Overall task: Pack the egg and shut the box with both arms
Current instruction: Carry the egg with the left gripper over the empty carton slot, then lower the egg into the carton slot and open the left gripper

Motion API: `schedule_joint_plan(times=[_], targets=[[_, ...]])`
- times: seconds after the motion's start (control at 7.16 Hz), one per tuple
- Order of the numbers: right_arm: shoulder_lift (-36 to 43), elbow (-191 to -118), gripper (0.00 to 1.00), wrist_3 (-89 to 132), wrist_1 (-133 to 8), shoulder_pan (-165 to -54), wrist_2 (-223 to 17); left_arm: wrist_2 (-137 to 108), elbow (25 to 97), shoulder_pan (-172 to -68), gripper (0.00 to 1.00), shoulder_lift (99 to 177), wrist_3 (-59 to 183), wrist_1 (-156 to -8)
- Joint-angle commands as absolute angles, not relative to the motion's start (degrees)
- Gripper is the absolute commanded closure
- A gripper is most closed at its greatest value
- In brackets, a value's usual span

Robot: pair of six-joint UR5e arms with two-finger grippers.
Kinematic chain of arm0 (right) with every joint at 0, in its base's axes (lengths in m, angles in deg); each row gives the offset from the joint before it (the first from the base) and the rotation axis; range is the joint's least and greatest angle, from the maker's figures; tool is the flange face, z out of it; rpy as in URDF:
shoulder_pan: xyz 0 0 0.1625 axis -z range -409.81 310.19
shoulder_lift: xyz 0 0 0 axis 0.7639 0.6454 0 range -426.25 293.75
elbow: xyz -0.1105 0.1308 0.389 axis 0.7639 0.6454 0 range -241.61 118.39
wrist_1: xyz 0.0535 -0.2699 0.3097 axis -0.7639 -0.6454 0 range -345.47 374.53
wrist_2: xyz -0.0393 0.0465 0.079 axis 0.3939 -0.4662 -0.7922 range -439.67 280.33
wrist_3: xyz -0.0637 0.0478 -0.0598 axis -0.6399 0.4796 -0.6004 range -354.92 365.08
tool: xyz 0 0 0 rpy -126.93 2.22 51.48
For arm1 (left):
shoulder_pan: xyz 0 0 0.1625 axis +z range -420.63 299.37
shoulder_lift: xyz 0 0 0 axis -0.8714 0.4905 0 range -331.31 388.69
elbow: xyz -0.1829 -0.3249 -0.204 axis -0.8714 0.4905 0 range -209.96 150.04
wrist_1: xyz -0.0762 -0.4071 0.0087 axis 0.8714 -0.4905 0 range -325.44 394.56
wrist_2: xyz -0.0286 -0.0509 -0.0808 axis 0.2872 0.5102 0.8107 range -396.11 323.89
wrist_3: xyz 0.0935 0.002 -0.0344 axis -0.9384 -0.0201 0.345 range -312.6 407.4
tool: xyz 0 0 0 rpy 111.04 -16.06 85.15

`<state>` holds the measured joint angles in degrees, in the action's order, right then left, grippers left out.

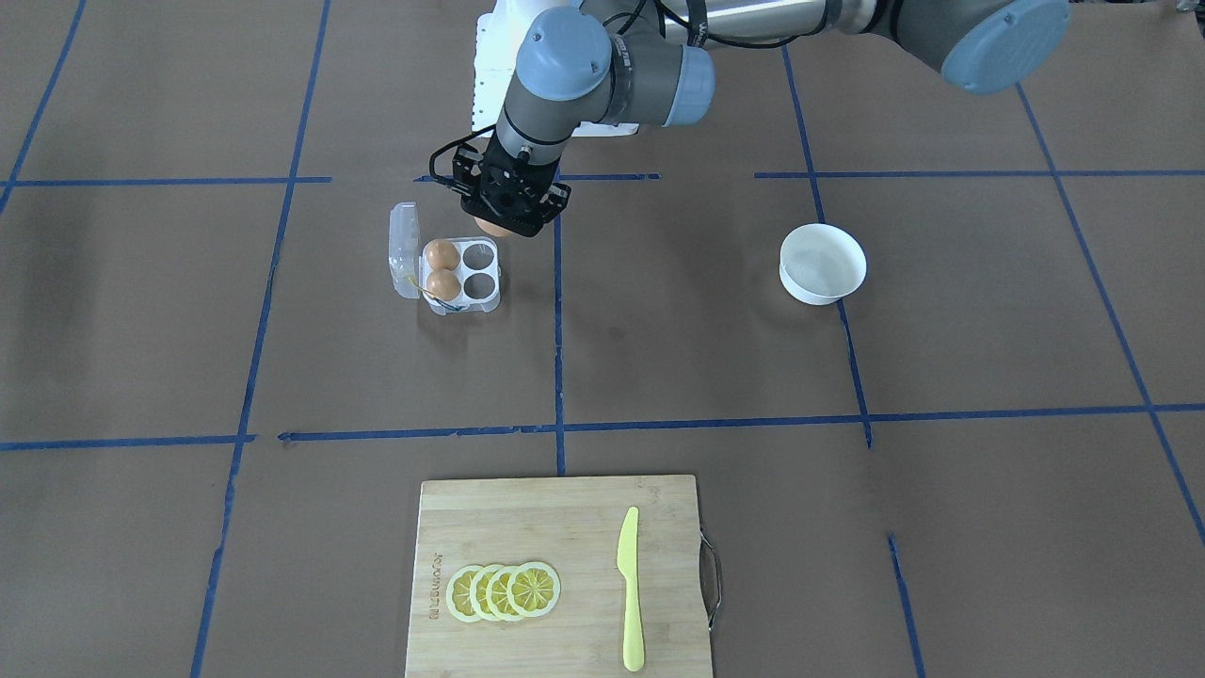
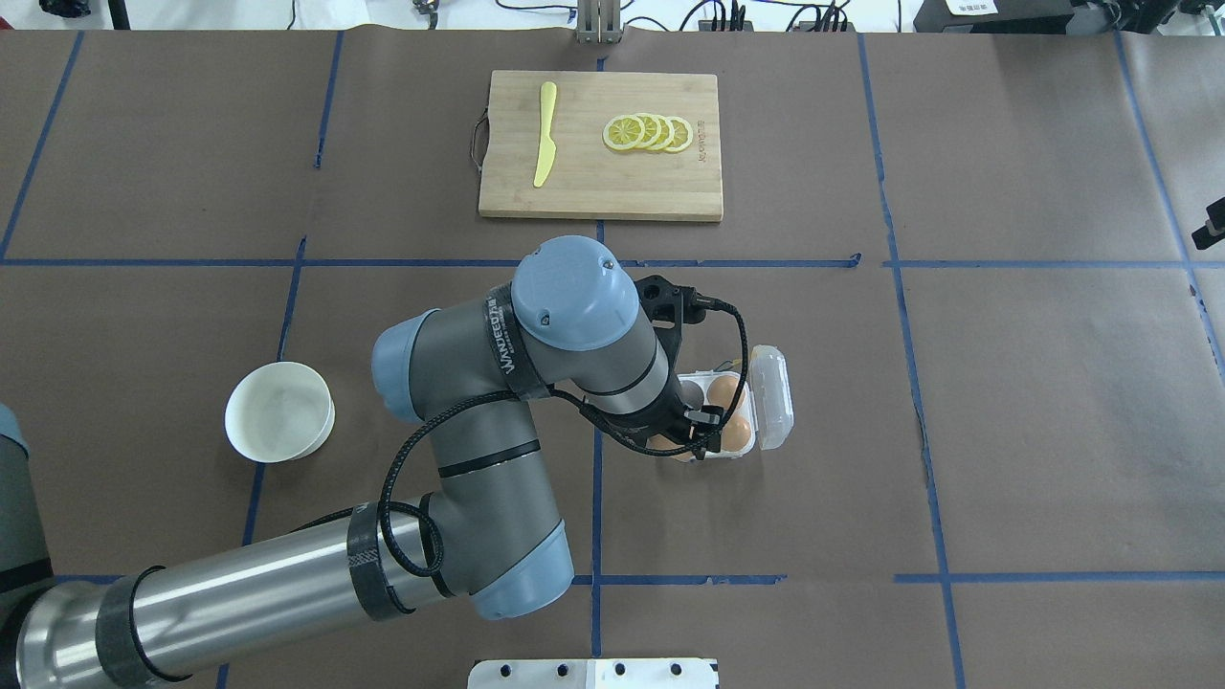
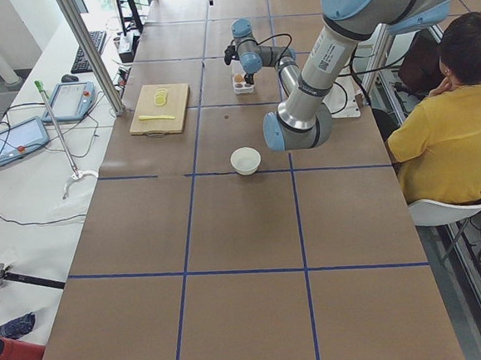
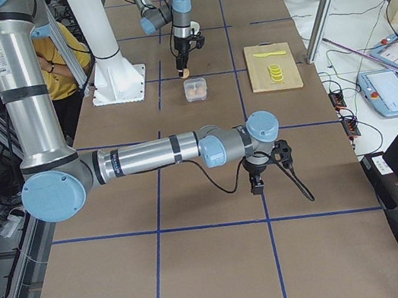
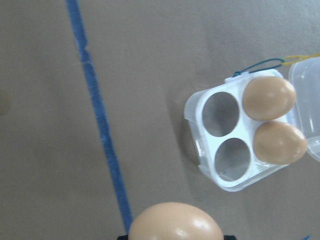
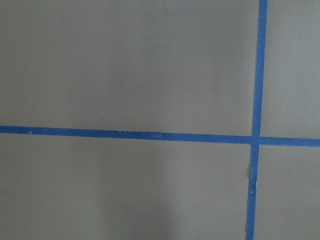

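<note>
The left gripper (image 1: 506,209) is clamped on an egg (image 5: 176,222), which fills the bottom edge of the left wrist view and seems to hang above the table (image 1: 659,358). It is just short of the box (image 5: 200,150) on the robot's side and not yet over a cup.

The box lies open. Its two near cups (image 5: 231,159) are empty, and two more eggs (image 5: 269,97) sit in the far pair. The lid (image 1: 403,250) stands up on the far side, away from the gripper.

The step in hand looks like the carry of the third egg. The next move calls for a short shift out over the nearer empty cup, a slow descent until the egg seats, and only then a release. Let go too high, the egg could crack or roll off the rim.

The right gripper (image 4: 255,181) hangs well apart over bare table. Whether it is wide or narrow I cannot tell. It must come across before the lid can be folded shut.
</note>
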<state>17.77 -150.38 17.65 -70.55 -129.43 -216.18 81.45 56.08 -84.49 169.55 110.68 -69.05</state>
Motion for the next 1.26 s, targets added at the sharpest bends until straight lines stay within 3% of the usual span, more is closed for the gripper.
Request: schedule_joint_plan(times=[0.0,0.7,0.84,1.12], targets=[[17.77,-150.38,0.00,17.65,-70.55,-129.43,-216.34,79.39,55.03,-83.83,1.00,170.37,110.60,-69.85],[17.77,-150.29,0.00,17.65,-70.55,-129.43,-216.34,76.92,53.36,-83.65,1.00,170.28,110.33,-74.16],[17.77,-150.29,0.00,17.65,-70.55,-129.43,-216.34,76.91,53.27,-83.65,0.90,170.28,110.33,-74.51],[17.77,-150.29,0.00,17.65,-70.55,-129.43,-216.43,76.91,51.70,-83.65,0.60,170.10,110.42,-77.75]])
